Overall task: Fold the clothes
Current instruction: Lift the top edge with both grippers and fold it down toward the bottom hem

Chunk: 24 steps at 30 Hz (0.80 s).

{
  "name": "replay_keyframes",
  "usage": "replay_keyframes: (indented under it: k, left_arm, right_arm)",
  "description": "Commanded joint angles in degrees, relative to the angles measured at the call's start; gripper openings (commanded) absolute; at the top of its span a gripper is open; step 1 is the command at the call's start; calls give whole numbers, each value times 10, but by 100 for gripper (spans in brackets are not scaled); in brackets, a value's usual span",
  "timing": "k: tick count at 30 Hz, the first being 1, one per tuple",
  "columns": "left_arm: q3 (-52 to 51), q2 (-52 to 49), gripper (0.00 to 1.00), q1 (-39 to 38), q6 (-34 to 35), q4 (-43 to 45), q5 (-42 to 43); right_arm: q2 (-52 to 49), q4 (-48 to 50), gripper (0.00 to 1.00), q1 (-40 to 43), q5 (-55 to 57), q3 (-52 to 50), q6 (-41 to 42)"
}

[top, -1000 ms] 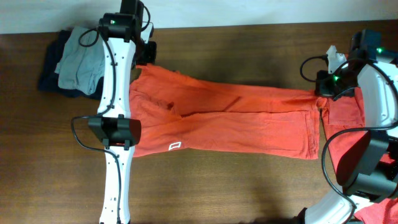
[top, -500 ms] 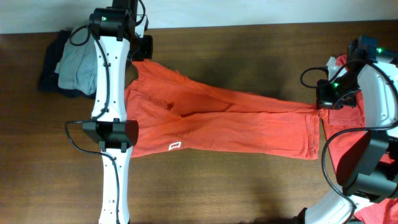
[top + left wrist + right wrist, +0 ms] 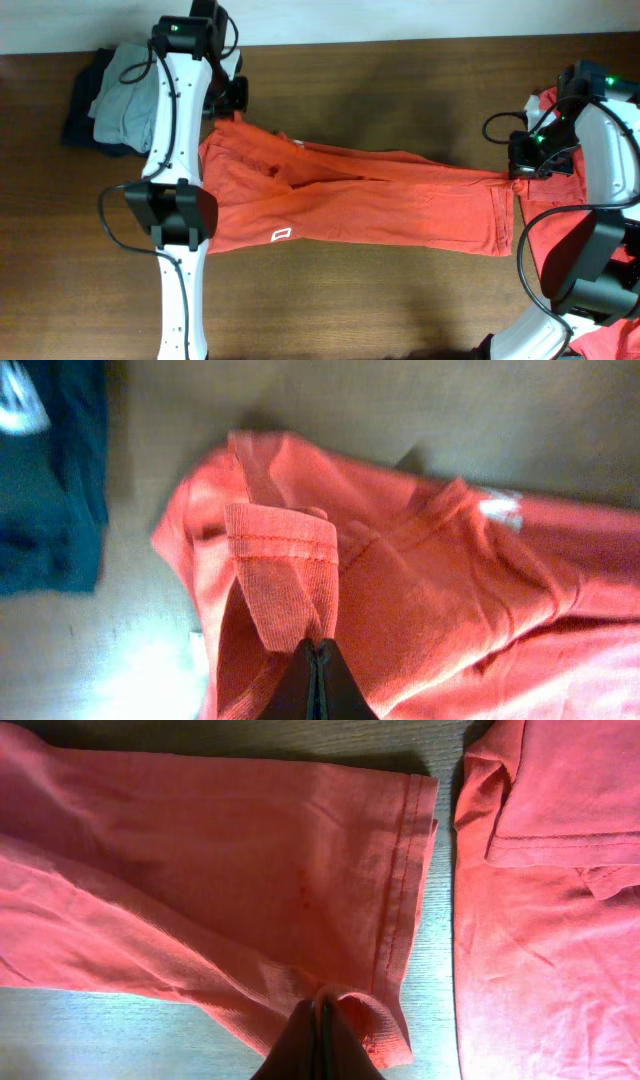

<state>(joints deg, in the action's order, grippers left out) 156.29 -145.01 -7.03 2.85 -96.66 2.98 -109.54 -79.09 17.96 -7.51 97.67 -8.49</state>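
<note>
Orange-red cotton pinched at both ends.
Fingers of the left gripper (image 3: pixel 318 652) are pressed together on a hemmed fold of the T-shirt (image 3: pixel 380 200); the right gripper (image 3: pixel 320 1010) nips its opposite hem the same way. The T-shirt lies stretched across the wooden table (image 3: pixel 400 80), a second orange shirt (image 3: pixel 550 920) just beside its right end, grey and navy clothes (image 3: pixel 115 95) near its left.
</note>
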Motion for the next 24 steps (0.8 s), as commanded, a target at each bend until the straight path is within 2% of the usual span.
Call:
replay_keyframes:
  k: [1,10,24]
  left_arm:
    - [-60,60,1,6,6,-1,-6]
    - [-148,105,1,29,6,-1,-9]
    - [-315,107,1,58,8,22,-9]
  right_arm:
    - [15,0,4,2,7,9,3]
    - [14,-2,4,2,7,6,-16]
    - [-11,-17,4,2,23,-12,-15]
